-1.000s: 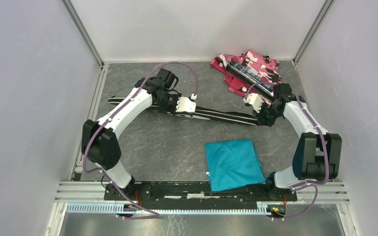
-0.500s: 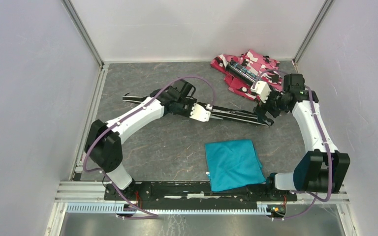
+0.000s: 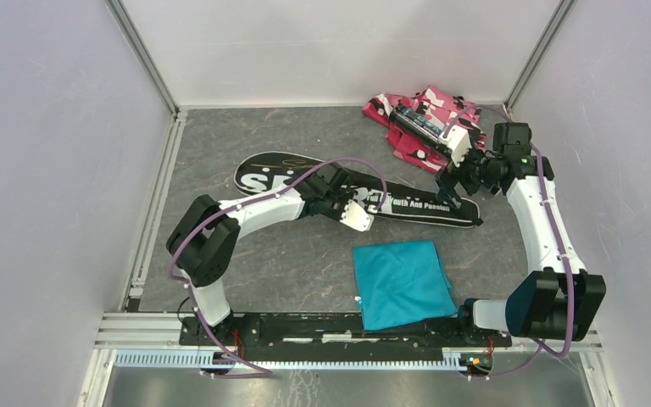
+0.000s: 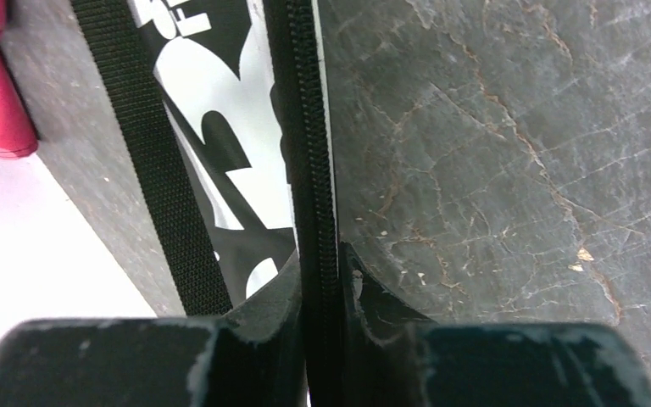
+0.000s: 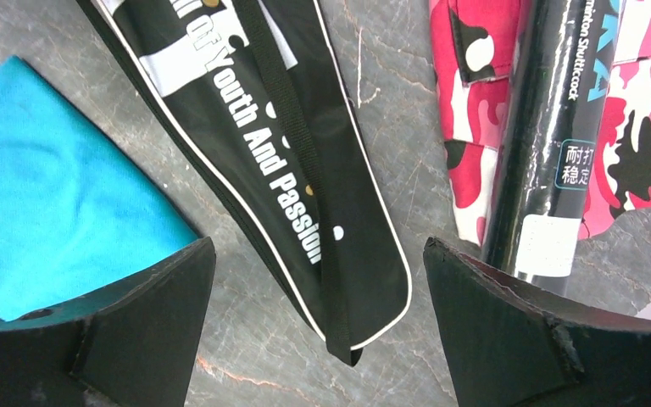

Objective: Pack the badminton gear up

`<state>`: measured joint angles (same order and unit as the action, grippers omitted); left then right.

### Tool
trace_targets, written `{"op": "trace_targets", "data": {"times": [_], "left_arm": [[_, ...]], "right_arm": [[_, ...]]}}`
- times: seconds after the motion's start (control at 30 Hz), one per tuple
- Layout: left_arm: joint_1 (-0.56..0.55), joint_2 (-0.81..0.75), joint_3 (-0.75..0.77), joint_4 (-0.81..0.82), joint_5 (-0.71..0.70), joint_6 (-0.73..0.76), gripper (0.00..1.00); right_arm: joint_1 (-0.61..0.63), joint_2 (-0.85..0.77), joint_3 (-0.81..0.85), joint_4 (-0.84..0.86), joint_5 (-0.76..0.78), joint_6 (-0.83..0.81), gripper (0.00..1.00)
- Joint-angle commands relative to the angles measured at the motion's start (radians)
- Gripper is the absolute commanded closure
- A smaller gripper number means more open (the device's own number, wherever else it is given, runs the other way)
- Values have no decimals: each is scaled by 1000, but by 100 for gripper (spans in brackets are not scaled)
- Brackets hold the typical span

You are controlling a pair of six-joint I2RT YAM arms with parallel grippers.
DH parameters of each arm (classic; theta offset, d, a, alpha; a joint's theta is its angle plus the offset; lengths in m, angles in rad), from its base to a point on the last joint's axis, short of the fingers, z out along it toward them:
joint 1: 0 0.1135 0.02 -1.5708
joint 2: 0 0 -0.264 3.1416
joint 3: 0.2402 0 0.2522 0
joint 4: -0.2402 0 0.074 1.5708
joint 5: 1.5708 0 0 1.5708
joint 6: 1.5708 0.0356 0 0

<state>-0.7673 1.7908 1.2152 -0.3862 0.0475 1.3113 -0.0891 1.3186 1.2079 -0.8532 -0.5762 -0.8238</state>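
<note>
Where the black bag (image 3: 275, 176) lies flat across the middle of the overhead frame, its round printed head sits left of centre and its narrow end reaches right. The left gripper (image 3: 363, 210) is clamped on the bag's near edge, its fingers (image 4: 267, 301) pinching the zipper (image 4: 309, 127) (the wrist view shows the seam squeezed between them). Lower down, a teal cloth (image 3: 403, 284) lies apart. The right gripper (image 3: 452, 182) hangs over the narrow end, jaws wide apart, holding nothing. At upper right the black tube (image 3: 415, 125) rests on camouflage fabric (image 3: 453, 108).
</note>
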Motion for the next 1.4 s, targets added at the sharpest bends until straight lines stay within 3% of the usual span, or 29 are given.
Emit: {"op": "trace_targets", "data": {"times": [0.0, 0.23, 0.4, 0.5, 0.7, 0.8, 1.07, 1.2, 1.37], "left_arm": [[2, 4, -30, 53, -44, 30, 74], [3, -5, -49, 20, -45, -59, 50], [8, -41, -44, -33, -44, -161, 24], [16, -89, -47, -76, -17, -203, 2], [72, -244, -67, -127, 110, -293, 0], [139, -334, -83, -77, 171, -392, 0], [362, -541, -182, 298, 158, -891, 0], [468, -581, -205, 429, 77, -1134, 0], [602, -598, -230, 513, 51, -1324, 0]], "right_arm": [[0, -11, 19, 73, -73, 68, 2], [3, -20, 15, 156, -98, 138, 2], [6, -28, 14, 201, -94, 173, 2], [9, -34, 12, 222, -94, 190, 2], [12, -41, 24, 265, -86, 230, 2], [12, -40, 40, 282, -76, 250, 2], [14, -55, 35, 416, -6, 372, 2], [13, -67, 12, 499, 76, 437, 2], [12, -106, -48, 599, 177, 520, 2]]}}
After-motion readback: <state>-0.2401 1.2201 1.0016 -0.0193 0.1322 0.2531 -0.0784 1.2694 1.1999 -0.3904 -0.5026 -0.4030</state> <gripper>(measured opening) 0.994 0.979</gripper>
